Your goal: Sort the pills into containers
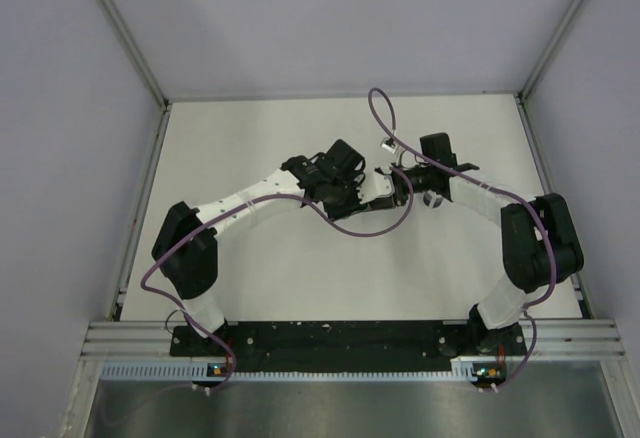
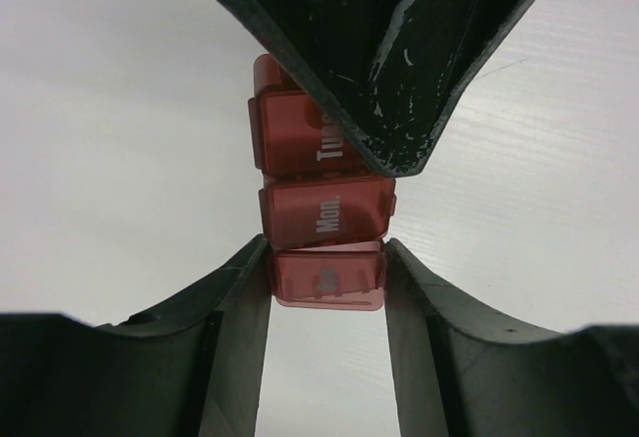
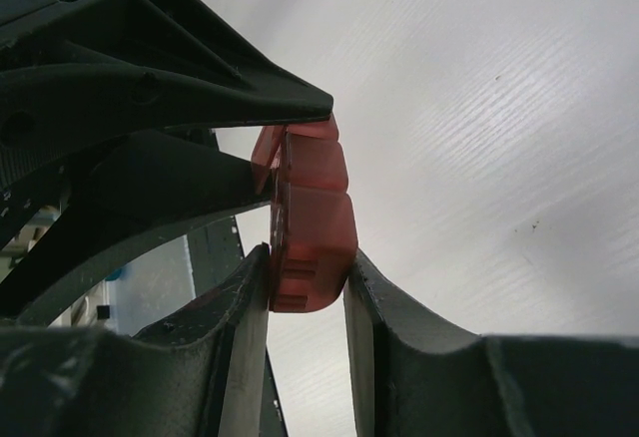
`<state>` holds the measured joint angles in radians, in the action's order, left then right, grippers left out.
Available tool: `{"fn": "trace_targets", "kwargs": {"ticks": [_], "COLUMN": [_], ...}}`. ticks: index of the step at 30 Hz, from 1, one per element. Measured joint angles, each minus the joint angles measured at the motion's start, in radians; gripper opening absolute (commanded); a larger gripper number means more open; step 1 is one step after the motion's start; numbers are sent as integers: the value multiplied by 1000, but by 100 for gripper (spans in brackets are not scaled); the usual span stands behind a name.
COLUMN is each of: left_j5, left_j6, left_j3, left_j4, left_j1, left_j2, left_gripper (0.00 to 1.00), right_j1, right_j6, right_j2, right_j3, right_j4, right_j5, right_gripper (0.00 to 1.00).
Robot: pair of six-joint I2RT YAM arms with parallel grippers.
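Strip of containers (image 2: 324, 208) gripped by left hand (image 2: 324, 257), right hand (image 3: 307, 257).

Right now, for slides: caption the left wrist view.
Left gripper clamps one end of the containers; right gripper holds the other.

The containers (image 2: 324, 208) read "Mon." on the second compartment and a cut-off "Tu" on the next.

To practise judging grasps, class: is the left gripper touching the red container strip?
Touching. The left wrist view shows the left gripper pinching the end compartment of the container strip, both fingers flush against its sides.
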<state>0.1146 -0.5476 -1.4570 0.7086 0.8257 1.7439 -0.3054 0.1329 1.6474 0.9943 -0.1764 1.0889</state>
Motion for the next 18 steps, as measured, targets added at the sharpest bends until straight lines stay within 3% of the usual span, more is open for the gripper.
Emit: {"fn": "trace_targets", "kwargs": {"ticks": [2,6,11,14,18], "left_j5": [0,0,1,4,7], "left_j6": [0,0,2,0,-2], "left_j3": [0,0,0,0,0], "left_j4": [1,1,-5,-7,-7], "left_j1": [0,0,0,0,0], "left_j2": [0,0,0,0,0], "left_gripper": [18,53,84,99,99], "right_j1": [0,0,1,5,13], "right_j6": [1,2,1,1,1], "right_j2": [0,0,0,0,0], "right_j3": [0,0,0,0,0], "right_j4": [-2,-3,-3,-4,-3], "right_j5": [0,0,5,6,9], "right_gripper": [2,0,0,0,0]}}
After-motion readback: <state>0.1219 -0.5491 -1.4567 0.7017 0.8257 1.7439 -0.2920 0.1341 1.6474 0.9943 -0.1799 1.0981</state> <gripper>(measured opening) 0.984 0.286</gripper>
